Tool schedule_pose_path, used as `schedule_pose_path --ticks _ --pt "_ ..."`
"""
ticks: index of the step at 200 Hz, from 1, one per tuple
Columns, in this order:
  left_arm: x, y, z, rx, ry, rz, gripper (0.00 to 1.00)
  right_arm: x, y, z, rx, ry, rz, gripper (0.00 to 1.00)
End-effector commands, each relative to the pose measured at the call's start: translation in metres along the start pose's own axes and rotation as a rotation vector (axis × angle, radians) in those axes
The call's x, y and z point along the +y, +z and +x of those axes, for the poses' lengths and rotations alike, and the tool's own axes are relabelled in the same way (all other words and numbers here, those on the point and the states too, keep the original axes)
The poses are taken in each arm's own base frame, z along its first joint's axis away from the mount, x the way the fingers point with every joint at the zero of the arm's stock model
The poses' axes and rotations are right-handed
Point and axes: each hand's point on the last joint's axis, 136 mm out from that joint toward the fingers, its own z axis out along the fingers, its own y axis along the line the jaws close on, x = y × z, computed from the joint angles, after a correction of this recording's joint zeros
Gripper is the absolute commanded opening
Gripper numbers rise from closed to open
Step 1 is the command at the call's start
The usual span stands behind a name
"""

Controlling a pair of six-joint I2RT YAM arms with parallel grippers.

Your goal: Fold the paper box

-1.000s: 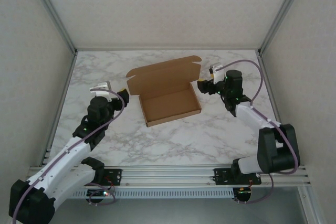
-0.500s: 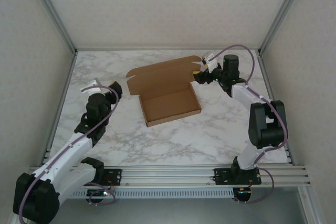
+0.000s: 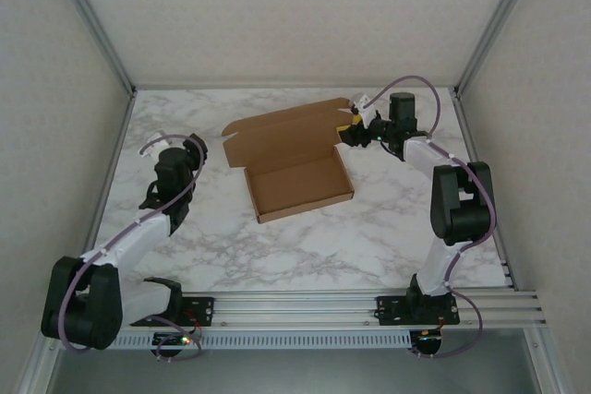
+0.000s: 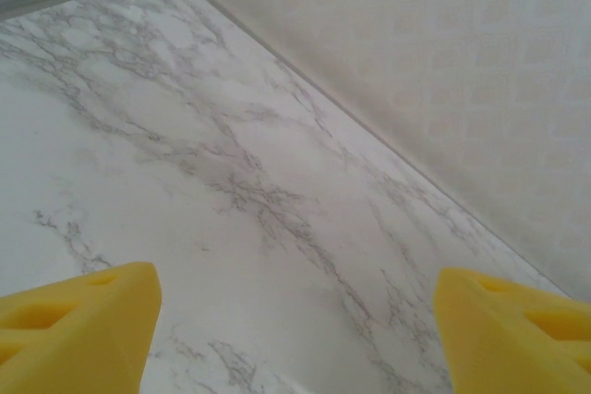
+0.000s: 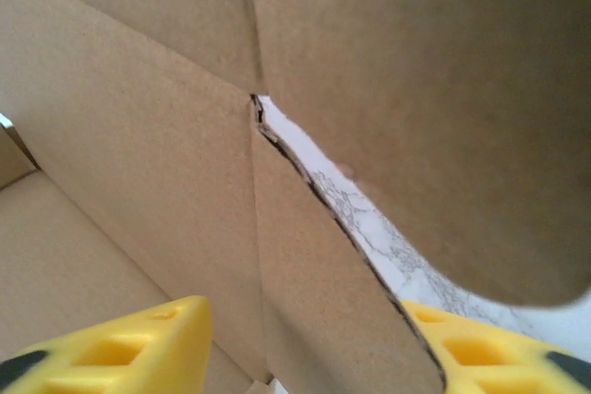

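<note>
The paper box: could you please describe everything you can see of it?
The paper box is plain brown cardboard: a shallow rectangular tray with low upright walls, its lid open behind it, small tabs at the lid's corners. It sits slightly skewed on the marble table. The right end effector straddles the lid's right-hand tab, one finger either side.

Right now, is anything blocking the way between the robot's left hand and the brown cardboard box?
Nothing visible does. From above, bare marble tabletop lies between the left hand and the brown cardboard box.
</note>
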Motion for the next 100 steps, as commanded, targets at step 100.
schedule_pose_path --ticks 100 --pt "-0.044 0.029 0.005 0.088 -0.093 0.168 0.77 0.041 0.0 -0.014 -0.027 -0.063 -0.018 0.22"
